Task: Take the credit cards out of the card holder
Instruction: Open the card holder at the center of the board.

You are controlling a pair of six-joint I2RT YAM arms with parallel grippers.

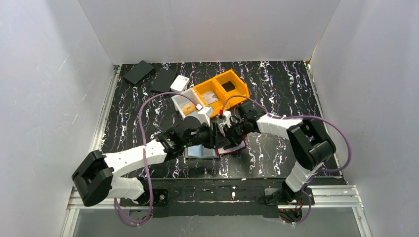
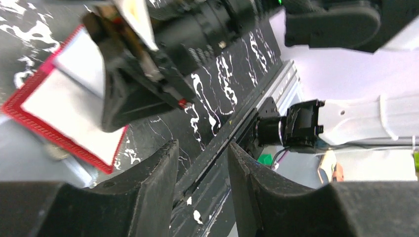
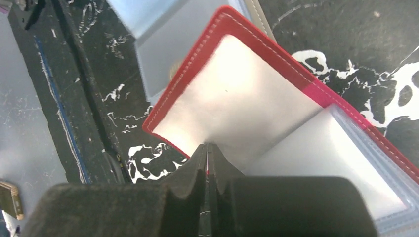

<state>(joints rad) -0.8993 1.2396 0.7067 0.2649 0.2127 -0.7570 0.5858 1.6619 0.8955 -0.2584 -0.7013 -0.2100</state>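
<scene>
Left end effector (image 2: pixel 202 148): released, jaws apart, nothing between them. It's low over the worktop (image 1: pixel 281 89), just beside the holder, aimed toward the near rail.

Right end effector (image 3: pixel 207 148): clenched, tips together right at the near edge of the card holder (image 3: pixel 247 84). It could be nipping a sleeve edge, can't tell. Nothing thick is in there.

The card holder lies open and flat mid-worktop between the two wrists, with a red border and clear sleeves. A white insert (image 2: pixel 66 106) sits inside a sleeve and reads as a card not yet out. My call: extraction is early or partway, with at least one card left in. A pale blue flat piece (image 1: pixel 199 151) lies against the holder's left side. Pulled card or another flap, can't tell.

Further back, a white bin (image 1: pixel 177 101) and an orange bin (image 1: pixel 205 89) sit side by side. Both hold small flat things, too small to name. Far left there's a black slab (image 1: pixel 138 72), a second black slab (image 1: pixel 163 80) and a small white box (image 1: pixel 179 83).

In the way: both wrists crowd the same spot, and the right arm's tips sit on the holder itself. The purple cable (image 1: pixel 141 123) loops over the left arm. There's little room for the left side to reach a sleeve.
</scene>
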